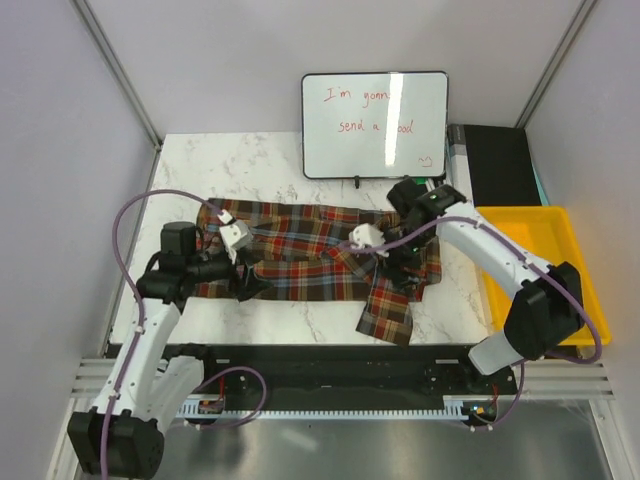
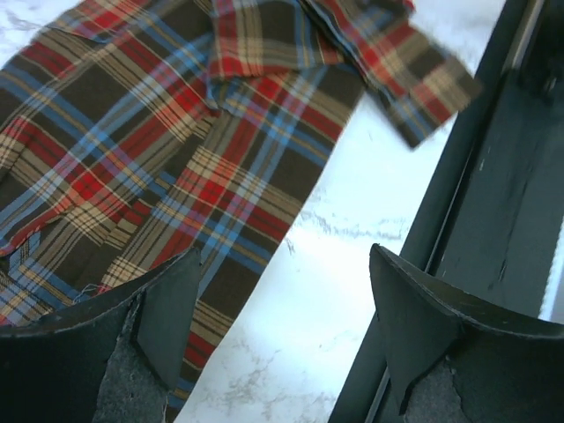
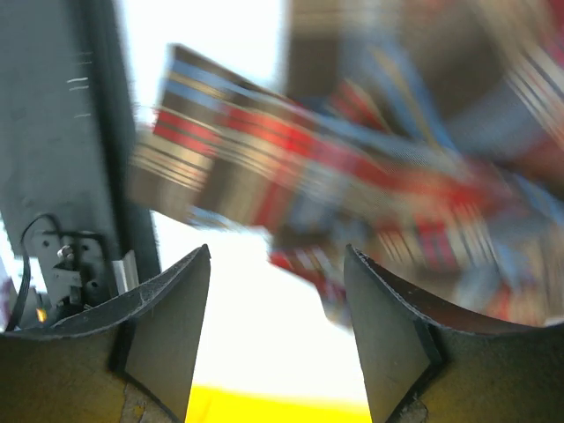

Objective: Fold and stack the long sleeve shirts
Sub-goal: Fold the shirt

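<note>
shirt lies flat across table. left gripper spread wide, empty, at its near edge; right gripper spread too, over its rt end. we see left arm & right arm angled inward.

Red marker handwriting on the whiteboard propped at the far edge of the marble table. The top line reads "I'm gonn", the second "send a" followed by a word ending in "ood". A stripe of glare washes out part of both lines. A small red squiggle in the board's lower right corner cannot be read.
</note>
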Controlling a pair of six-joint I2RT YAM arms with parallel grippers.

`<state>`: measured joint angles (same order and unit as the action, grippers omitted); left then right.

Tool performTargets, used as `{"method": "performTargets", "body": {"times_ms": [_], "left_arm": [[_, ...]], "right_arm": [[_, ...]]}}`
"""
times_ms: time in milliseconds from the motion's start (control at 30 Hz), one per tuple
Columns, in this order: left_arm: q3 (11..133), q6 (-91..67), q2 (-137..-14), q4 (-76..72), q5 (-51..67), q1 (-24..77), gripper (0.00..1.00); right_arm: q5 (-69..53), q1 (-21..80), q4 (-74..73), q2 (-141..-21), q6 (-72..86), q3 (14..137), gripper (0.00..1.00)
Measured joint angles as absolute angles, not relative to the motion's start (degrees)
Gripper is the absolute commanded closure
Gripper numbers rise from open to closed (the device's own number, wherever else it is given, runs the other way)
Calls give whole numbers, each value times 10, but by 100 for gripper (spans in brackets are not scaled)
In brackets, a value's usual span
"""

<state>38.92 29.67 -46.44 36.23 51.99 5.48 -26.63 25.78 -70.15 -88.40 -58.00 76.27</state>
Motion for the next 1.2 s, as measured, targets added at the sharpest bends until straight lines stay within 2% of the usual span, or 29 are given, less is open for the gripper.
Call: {"method": "performTargets", "body": {"times_ms": [267,467,767,867,900,1000,1200], "left_arm": [[438,142,-566,296,587,-86,19],[456,123,-570,296,603,-127,19],[456,120,-570,299,608,-135,19],[456,118,-575,299,614,-135,20],[456,118,-577,299,617,-135,20],[456,118,-583,299,620,-135,20],[457,118,-582,303,626,-135,13]], "right_arm": [[-287,429,-654,-924,-726,664,33],[-277,522,-592,-944,-787,629,36],[-238,534,-534,-974,-825,590,43],[-232,534,-525,-976,-834,581,64],[-232,534,-521,-976,-835,580,81],[-232,534,-511,-975,-828,575,100],[-254,513,-514,-974,-749,628,100]]}}
